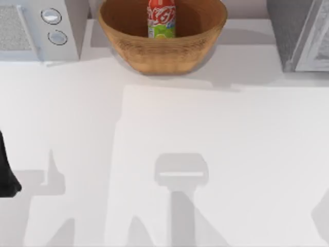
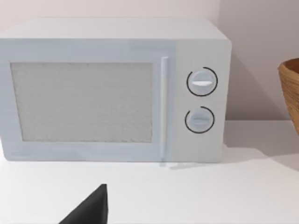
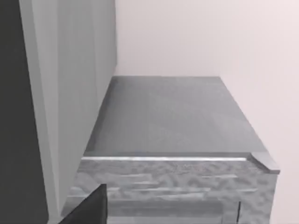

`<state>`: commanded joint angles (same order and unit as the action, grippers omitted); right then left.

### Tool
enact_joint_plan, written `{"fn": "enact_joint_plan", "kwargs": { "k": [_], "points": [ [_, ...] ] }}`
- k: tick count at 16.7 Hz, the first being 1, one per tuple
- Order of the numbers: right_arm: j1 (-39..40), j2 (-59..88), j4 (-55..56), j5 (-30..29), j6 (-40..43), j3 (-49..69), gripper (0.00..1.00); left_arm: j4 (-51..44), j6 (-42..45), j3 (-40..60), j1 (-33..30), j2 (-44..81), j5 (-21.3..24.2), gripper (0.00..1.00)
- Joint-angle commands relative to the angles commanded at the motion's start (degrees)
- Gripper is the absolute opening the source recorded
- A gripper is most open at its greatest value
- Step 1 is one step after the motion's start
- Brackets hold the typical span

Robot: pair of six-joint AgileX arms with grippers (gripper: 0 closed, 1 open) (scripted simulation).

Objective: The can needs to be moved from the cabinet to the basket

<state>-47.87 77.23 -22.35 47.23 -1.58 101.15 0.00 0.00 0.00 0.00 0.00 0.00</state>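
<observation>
Left arm [image 1: 6,170]: dark shape at 9 o'clock edge of the tabletop [image 1: 164,154], parked; cannot tell how its hand stands. White appliance [image 1: 38,28] with two round knobs at 11 o'clock. Basket [image 1: 162,36] at 12 o'clock, just right of the appliance. Can [image 1: 162,18] upright inside the basket, clear of the rim. Cabinet [image 1: 300,33] at 1 o'clock, well apart from the basket. Right hand: state cannot be told.

Red can [image 1: 162,19] upright inside wicker basket [image 1: 154,51], grey speckled cabinet [image 1: 298,33] at right
</observation>
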Motion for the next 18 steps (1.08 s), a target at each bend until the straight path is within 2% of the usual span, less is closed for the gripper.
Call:
{"fn": "enact_joint_plan", "kwargs": {
  "k": [3, 12, 15, 18],
  "points": [
    [12.9, 0.2, -0.7, -12.8, 0.1, 0.6, 1.00, 0.0, 0.0, 0.0, 0.0, 0.0, 0.0, 1.00],
    [58.8, -1.6, -2.4, -58.6, 0.3, -0.8, 1.00, 0.0, 0.0, 0.0, 0.0, 0.0, 0.0, 1.00],
    [68.6, -2.6, -2.6, -68.5, 0.4, -1.9, 1.00, 0.0, 0.0, 0.0, 0.0, 0.0, 0.0, 1.00],
    [72.9, -3.1, -2.7, -72.8, 0.4, -2.5, 1.00, 0.0, 0.0, 0.0, 0.0, 0.0, 0.0, 1.00]
  ]
}}
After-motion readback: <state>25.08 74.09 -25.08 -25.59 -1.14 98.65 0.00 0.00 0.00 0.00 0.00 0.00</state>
